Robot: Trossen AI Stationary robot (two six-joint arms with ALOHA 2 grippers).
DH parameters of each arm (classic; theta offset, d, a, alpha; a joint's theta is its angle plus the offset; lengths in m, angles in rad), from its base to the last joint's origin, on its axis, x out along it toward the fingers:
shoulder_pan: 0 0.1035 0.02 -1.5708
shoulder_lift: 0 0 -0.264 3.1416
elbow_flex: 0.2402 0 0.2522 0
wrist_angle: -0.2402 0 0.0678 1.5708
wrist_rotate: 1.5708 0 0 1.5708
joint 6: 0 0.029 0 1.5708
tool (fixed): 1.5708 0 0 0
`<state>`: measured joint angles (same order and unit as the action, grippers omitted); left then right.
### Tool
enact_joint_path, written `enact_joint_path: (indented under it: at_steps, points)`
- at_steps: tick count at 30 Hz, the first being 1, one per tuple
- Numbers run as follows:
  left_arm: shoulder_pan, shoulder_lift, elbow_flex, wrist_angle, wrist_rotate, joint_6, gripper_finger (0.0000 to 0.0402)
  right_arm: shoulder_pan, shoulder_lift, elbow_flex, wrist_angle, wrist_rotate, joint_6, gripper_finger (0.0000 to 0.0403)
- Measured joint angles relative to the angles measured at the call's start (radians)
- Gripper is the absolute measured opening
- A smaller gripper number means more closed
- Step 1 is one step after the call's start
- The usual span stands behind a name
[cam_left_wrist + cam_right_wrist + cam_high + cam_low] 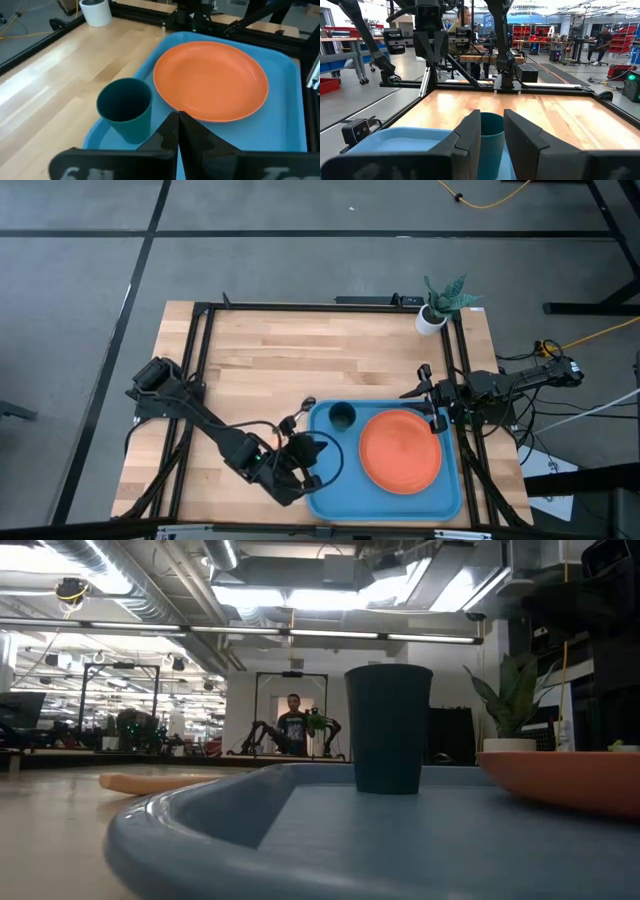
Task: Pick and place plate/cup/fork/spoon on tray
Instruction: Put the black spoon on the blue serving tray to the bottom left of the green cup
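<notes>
The blue tray [330, 498] lies at the table's near right. The orange plate [400, 450] lies flat in it. The dark teal cup [342, 416] stands upright in the tray's far left corner and also shows in the low view [388, 728]. My left gripper [177, 122] is shut, with nothing showing between its fingers. It hangs over the tray's left edge [316, 452], near the cup. My right gripper [430, 397] is open at the tray's far right corner, well apart from the cup [490, 135]. A light orange flat thing [150, 781], perhaps the spoon's handle, lies on the table left of the tray. The fork is out of view.
A white pot with a green plant [436, 312] stands at the table's far right corner. Bare wood [290, 355] stretches across the far and left parts of the table. A person [292, 725] stands far off in the room behind.
</notes>
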<state>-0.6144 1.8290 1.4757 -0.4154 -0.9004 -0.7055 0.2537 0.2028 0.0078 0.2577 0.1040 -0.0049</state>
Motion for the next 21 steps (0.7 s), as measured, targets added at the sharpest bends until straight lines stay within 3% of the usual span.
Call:
enact_joint_path:
  at_steps: [16,21]
  points:
    - [0.052,0.001,-0.001,-0.051,0.044,0.0,0.0085,0.0,0.0,0.0,0.0,0.0,0.001,0.009]
    - [0.048,0.024,-0.001,-0.161,0.04,-0.028,0.0097,0.0,0.0,0.0,0.0,0.0,0.001,0.009]
